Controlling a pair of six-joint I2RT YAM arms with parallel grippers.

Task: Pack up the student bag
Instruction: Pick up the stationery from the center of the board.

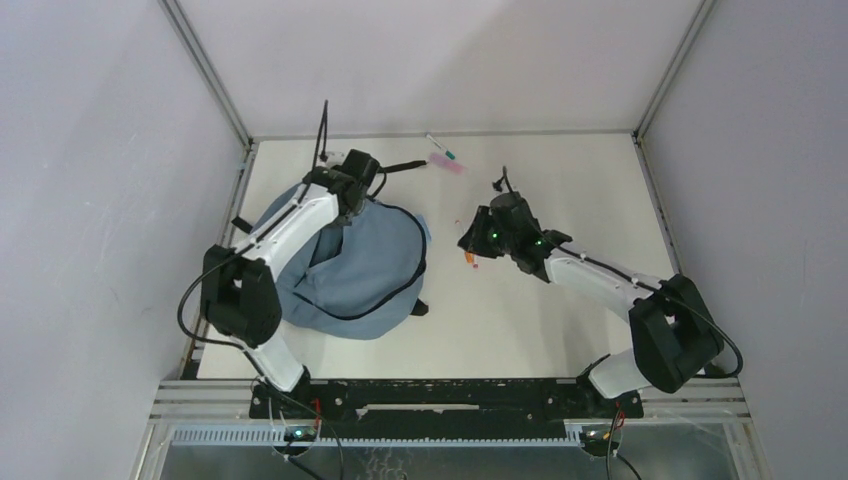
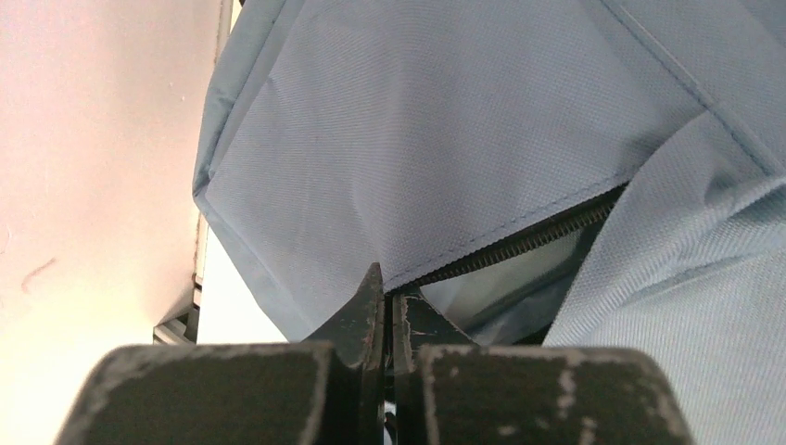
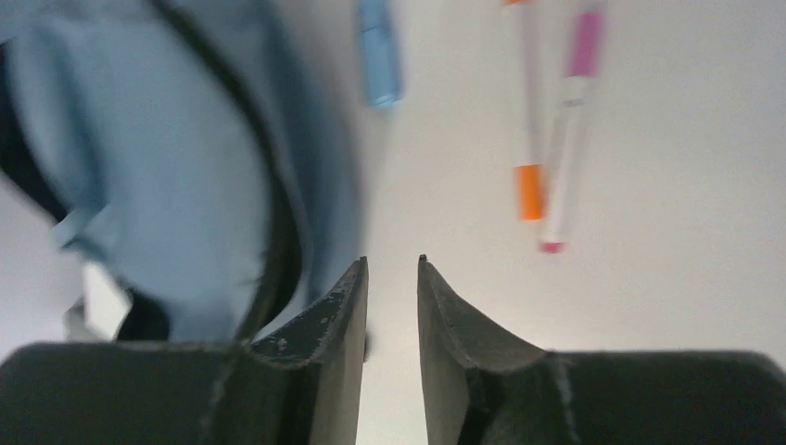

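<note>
The student bag [image 1: 350,280] lies slumped on the left-centre of the table [image 1: 560,320] in the top view, its black-trimmed opening turned toward the middle of the frame. The left gripper [image 2: 385,301] reaches over the bag's upper end. In its wrist view the jaws are pressed fully together at the bottom centre, their tips right at the fabric edge where the zip [image 2: 519,243] begins, and they seem to pinch that edge, with a sliver of pale lining showing behind. The right gripper [image 3: 391,269] hovers just right of the bag, its jaws only a narrow slit apart and empty. Its blurred wrist view shows an orange-banded marker [image 3: 529,190] and a pink marker [image 3: 567,148] lying side by side in the upper right, and a blue item [image 3: 378,56] at top centre, close to the bag's rim. The step in hand looks like lifting the flap to open the mouth. To do it well, the left arm should draw the pinched edge up and away from the zip line, without dragging the whole bag. The right jaws would need to spread wider, square across one marker barrel and take one marker at a time, since the two lie close enough to catch together.
</note>
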